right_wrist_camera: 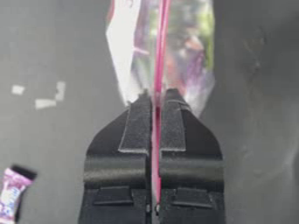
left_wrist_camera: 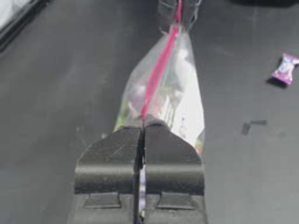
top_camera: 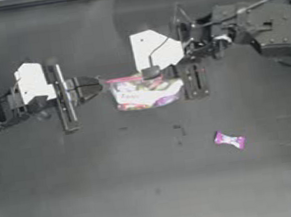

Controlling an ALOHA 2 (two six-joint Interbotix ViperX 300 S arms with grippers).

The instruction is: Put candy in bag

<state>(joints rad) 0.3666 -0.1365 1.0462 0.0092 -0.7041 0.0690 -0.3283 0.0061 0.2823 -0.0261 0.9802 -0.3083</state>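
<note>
**Above the table: a bag gripped at both ends of its mouth, the candy apart**

Across the middle of the dark table [top_camera: 152, 190] we see the largest items first: two arms reaching in from opposite sides. Our left arm enters from the left side, and our right arm comes in from the right, crossing past the middle along the far part of the table.

Between them lies the bag [top_camera: 147, 91], clear plastic with a pink strip along its mouth and whitish, multicoloured contents showing through. We hold it from both ends. The left gripper [top_camera: 102, 84] has its jaws pressed together on the left end of the pink strip; in the left wrist view the strip [left_wrist_camera: 159, 72] runs straight out from between the jaws. The right gripper [top_camera: 170, 73] is likewise clamped on the opposite end of the strip, and in the right wrist view the pink line disappears between its two dark jaws [right_wrist_camera: 156, 103].

Smallest of all is the candy [top_camera: 230, 140], a bow-shaped sweet with magenta-pink twisted ends and a pale middle. It lies flat on the table, well apart from the bag, toward our right side and nearer the front edge. Neither gripper touches it.
</note>
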